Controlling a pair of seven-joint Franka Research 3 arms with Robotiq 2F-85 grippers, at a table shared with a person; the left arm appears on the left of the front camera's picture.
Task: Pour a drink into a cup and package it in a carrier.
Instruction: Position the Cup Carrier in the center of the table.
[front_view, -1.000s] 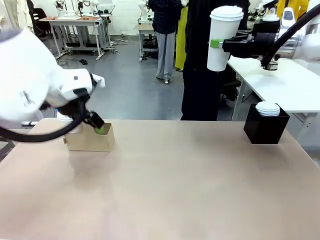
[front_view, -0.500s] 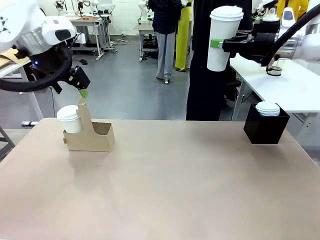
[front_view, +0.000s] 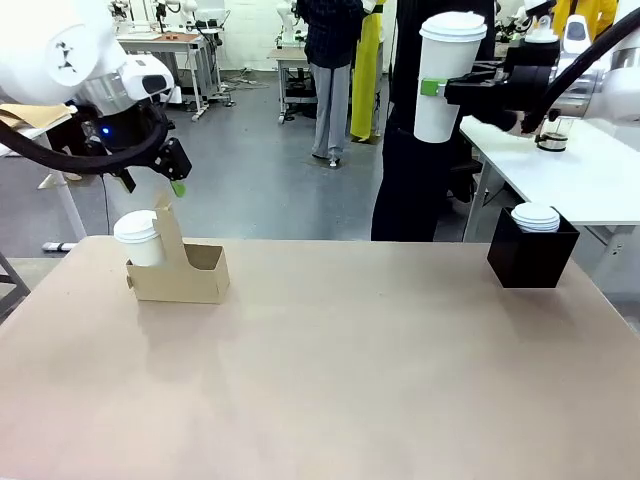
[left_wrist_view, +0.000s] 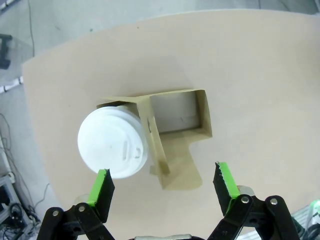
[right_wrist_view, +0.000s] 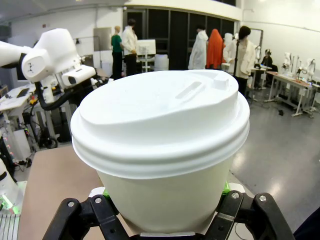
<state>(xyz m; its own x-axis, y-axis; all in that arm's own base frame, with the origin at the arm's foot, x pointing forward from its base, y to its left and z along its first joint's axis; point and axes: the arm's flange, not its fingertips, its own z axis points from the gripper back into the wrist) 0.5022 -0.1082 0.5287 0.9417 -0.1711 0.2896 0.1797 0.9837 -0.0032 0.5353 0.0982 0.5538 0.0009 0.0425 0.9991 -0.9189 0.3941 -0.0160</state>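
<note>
Front view, quick pass: gripping the held cup (front_view: 445, 80) at mid-wall with the right gripper (front_view: 432, 88), jaws closed on it, lid on, upright, high above and well to the right of the carrier (front_view: 178, 272). Hovering just above the carrier's handle tab with the left gripper (front_view: 153, 182), jaws spread wide, nothing in them (same in left wrist view, green pads either side of the carrier far below). Seated in the carrier's left hole: second lidded cup (front_view: 137, 238). Right hole (left_wrist_view: 177, 112) vacant. Far right of the carrier on the table (front_view: 350, 380): black box (front_view: 530, 258) with lids (front_view: 536, 215) stacked in it. Step in hand, as judged: lower the open left gripper onto the carrier's handle tab, right gripper holding its cup still. To place the held cup well later: keep upright throughout, travel high enough to pass over the handle tab, centre over the right hole before descending, lower straight, let go only once bottomed. Best to use the left gripper to steady the tab, light cardboard likely to slide. Risk: clipping the tab or the second lidded cup and tipping both.
</note>
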